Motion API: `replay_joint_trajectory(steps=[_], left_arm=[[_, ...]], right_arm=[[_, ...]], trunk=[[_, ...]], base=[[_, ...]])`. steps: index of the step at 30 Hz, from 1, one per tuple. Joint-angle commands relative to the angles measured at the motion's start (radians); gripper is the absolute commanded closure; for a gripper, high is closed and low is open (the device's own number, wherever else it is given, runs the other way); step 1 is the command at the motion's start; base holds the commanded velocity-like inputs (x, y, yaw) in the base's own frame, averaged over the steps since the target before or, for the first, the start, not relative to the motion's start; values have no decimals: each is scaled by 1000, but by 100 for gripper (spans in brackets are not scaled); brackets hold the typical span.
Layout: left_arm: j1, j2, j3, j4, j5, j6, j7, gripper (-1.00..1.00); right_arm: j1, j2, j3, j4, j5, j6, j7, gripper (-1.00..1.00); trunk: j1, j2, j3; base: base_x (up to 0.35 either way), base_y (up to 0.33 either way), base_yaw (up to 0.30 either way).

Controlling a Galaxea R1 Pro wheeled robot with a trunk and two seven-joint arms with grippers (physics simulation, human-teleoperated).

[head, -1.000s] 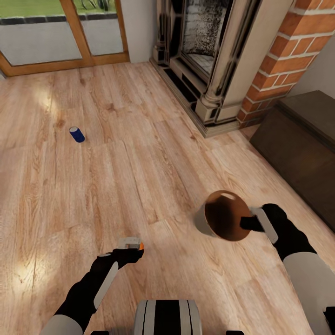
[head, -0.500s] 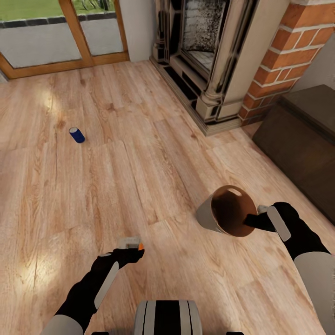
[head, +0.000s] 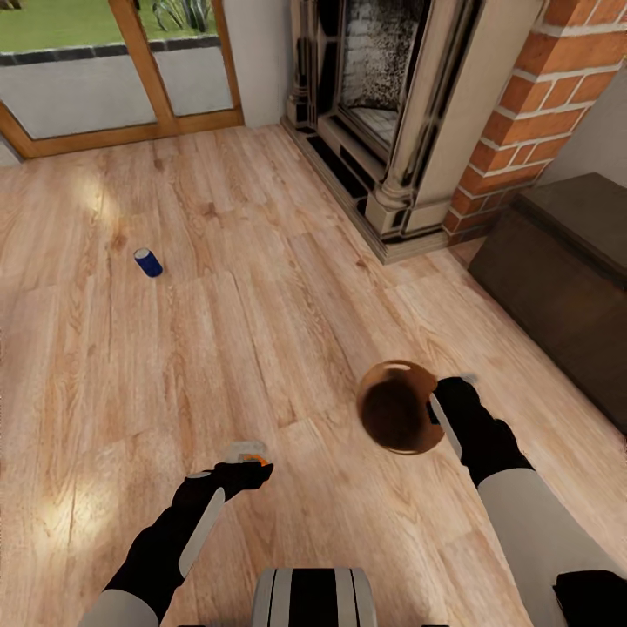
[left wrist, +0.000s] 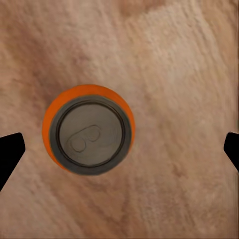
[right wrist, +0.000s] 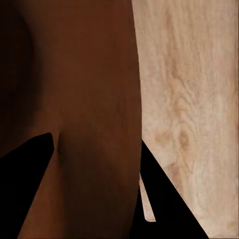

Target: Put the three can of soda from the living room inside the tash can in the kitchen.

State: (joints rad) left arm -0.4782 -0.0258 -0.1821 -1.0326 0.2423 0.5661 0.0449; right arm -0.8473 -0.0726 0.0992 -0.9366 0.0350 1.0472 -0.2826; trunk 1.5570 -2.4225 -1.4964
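An orange can of soda (left wrist: 88, 129) stands upright on the wood floor, silver top up, right under my left gripper (left wrist: 119, 149). That gripper is open, with its fingertips wide apart on either side of the can and not touching it. In the head view the left gripper (head: 248, 460) hovers low over the orange can (head: 257, 454). A dark blue can of soda (head: 147, 262) stands on the floor far off to the left. My right gripper (head: 442, 409) is shut on the rim of the tash can (head: 394, 409), held off the floor with its copper-brown inside (right wrist: 84, 89) facing up.
This is the living room: a brick fireplace (head: 409, 113) stands at the back right, a dark low cabinet (head: 557, 270) at the right, and glass doors (head: 96, 78) at the back left. Open wood floor (head: 261, 287) lies between both arms and the blue can.
My right arm has swung the tash can left, toward the middle, and its opening now faces more upward. The left gripper stays over the orange can. The view shifted slightly.
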Motion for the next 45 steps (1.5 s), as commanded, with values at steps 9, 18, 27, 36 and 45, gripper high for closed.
replay_joint_trajectory(steps=[9,18,27,36,45], left_arm=[[0,0,0,0,0,0,0,-100],[0,0,0,0,0,0,0,-100],[0,0,0,0,0,0,0,-100],[0,0,1,-2,1,1,0,-100],[1,0,6,-22,1,1,0,-100]], right_arm=[[1,89,4,33,-73,0,65,100],[1,89,4,33,-73,0,65,100],[1,90,5,33,-73,0,63,100],[1,90,5,33,-73,0,63,100],[1,90,6,33,-73,0,63,100]], trunk=[[-34,63,28],[-69,126,56],[-103,189,84],[-134,245,110],[-134,245,110]], base=[[0,0,0],[0,0,0],[0,0,0],[0,0,0],[0,0,0]])
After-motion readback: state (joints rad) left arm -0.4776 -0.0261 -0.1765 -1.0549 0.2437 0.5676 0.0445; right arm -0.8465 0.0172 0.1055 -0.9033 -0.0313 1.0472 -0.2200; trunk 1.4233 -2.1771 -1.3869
